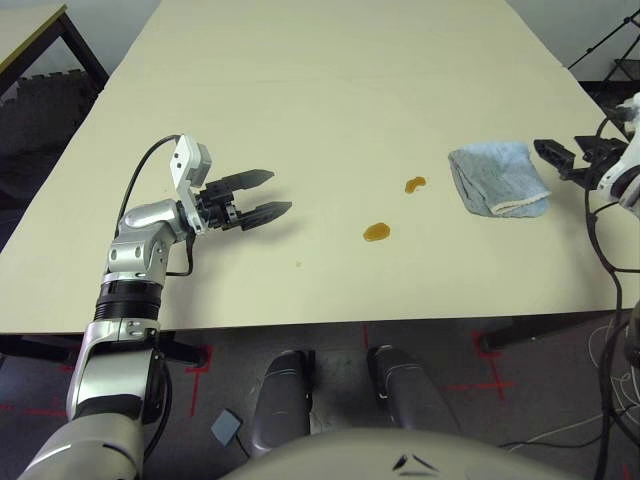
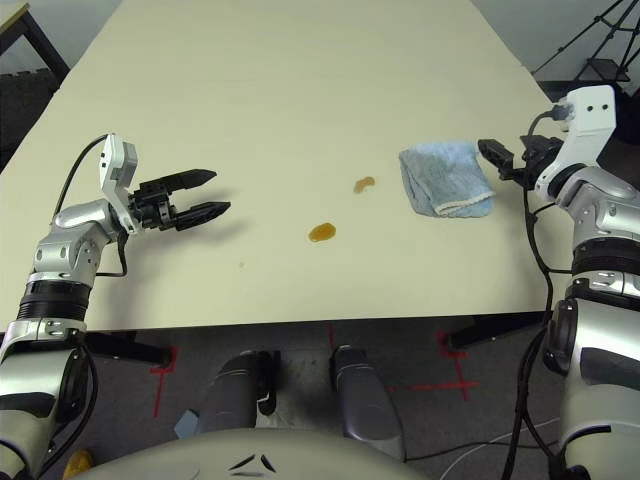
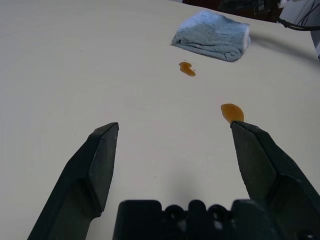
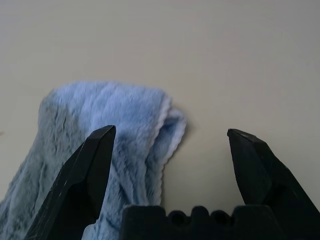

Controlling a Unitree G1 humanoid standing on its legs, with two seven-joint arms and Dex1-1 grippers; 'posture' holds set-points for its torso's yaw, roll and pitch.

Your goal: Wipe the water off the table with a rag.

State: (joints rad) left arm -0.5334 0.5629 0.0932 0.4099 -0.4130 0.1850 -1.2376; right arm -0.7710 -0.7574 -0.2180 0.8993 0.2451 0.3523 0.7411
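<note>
The right gripper [image 2: 500, 158] is held wide open and empty beside the blue rag [image 2: 443, 178], seemingly so it can be grabbed to wipe the brown drops [image 2: 321, 232], while the left gripper [image 2: 205, 193] is kept open and empty, well apart.

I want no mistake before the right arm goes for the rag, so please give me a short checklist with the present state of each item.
1. Right gripper open: ok, its fingers stand wide apart.
2. Right gripper lined up with the rag: ok, it sits just beside the rag's right edge, and the rag's end lies between the fingers in the right wrist view.
3. Rag free to lift: ok, it lies folded on the table with nothing on it.
4. Rag already held: not ok, the fingers are not closed on it.
5. Water not yet wiped: ok, two amber blobs lie left of the rag.
6. Left gripper out of the way: ok, open and far left of the water.
</note>
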